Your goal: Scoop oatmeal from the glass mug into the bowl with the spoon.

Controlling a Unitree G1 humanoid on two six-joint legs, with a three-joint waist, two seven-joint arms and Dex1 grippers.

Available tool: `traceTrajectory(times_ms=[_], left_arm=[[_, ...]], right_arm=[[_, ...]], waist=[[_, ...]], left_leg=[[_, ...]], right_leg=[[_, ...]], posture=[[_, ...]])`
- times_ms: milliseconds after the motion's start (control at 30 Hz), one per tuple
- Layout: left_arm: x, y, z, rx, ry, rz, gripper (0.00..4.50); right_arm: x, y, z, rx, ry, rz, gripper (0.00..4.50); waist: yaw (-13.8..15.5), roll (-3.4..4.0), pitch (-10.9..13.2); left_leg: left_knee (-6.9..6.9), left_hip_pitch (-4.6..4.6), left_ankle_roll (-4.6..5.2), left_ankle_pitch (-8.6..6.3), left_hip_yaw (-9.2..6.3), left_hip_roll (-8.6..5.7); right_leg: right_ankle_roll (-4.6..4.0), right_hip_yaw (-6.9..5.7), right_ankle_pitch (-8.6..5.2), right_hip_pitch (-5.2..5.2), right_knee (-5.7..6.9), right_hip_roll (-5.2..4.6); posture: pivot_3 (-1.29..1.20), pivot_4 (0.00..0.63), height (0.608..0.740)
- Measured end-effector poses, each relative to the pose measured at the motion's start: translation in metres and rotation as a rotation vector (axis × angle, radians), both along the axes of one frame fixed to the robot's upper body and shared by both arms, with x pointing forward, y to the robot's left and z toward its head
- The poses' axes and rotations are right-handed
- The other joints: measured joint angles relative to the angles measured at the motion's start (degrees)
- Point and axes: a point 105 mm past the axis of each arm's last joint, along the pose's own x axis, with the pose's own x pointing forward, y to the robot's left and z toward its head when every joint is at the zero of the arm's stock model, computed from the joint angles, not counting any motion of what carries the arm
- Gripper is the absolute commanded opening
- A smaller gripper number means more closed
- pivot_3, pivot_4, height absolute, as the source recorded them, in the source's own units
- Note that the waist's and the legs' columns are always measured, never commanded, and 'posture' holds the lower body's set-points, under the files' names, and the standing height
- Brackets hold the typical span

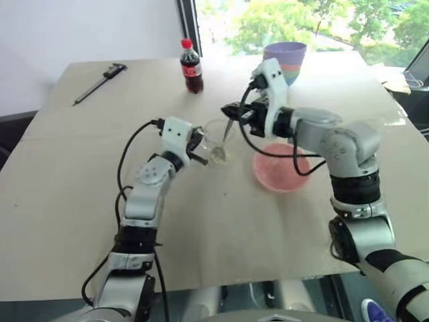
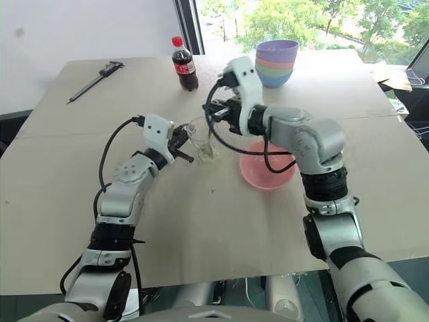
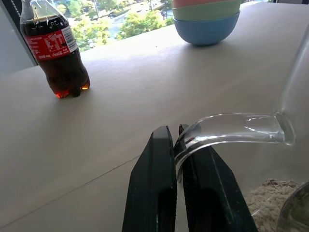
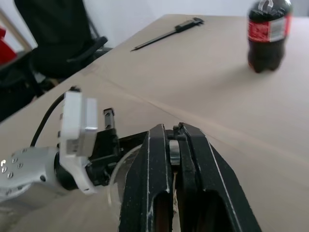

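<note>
Left gripper [image 3: 176,145] jaws clamped on glass mug [image 1: 216,138] handle; right gripper [image 4: 172,145] jaws pinching spoon [image 1: 224,139], dipped into mug.

Cola bottle [image 1: 192,66], caliper [image 1: 99,83], bowl stack [image 1: 285,62] on table [image 1: 80,201].

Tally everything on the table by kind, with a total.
Bowls: 5, one pink bowl and a stack of four
Mug: 1
Spoon: 1
Cola bottle: 1
Caliper: 1
Total: 9
</note>
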Motion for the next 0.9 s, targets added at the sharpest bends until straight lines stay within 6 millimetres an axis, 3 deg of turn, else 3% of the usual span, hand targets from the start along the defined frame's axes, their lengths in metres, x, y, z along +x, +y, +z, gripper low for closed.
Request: traceTrajectory(times_ms=[233,600,900], left_arm=[[0.003,-0.006,-0.004,-0.018,-0.007,-0.011,0.02],[0.018,-0.022,-0.002,-0.012,-0.029,-0.044,0.02],[0.022,-0.023,-0.001,-0.006,-0.053,-0.048,0.02]], right_arm=[[0.014,-0.021,0.022,0.119,0.128,-0.079,0.00],[0.028,-0.053,0.031,0.215,0.288,-0.182,0.00],[0.036,-0.075,0.025,0.337,0.429,-0.252,0.00]], waist=[[0.2,0.00,0.0],[0.2,0.00,0.0],[0.1,0.00,0.0]], left_leg=[[0.00,0.00,0.00,0.00,0.00,-0.03],[0.03,-0.02,0.02,0.01,0.02,-0.10],[0.04,0.02,0.03,0.01,0.06,-0.08]], right_leg=[[0.00,-0.03,0.00,0.01,0.03,-0.01],[0.02,-0.04,0.01,0.02,0.09,-0.06],[0.02,0.01,0.01,0.01,0.24,-0.06]], posture=[[0.00,0.150,0.740],[0.00,0.150,0.740],[0.00,0.150,0.740]])
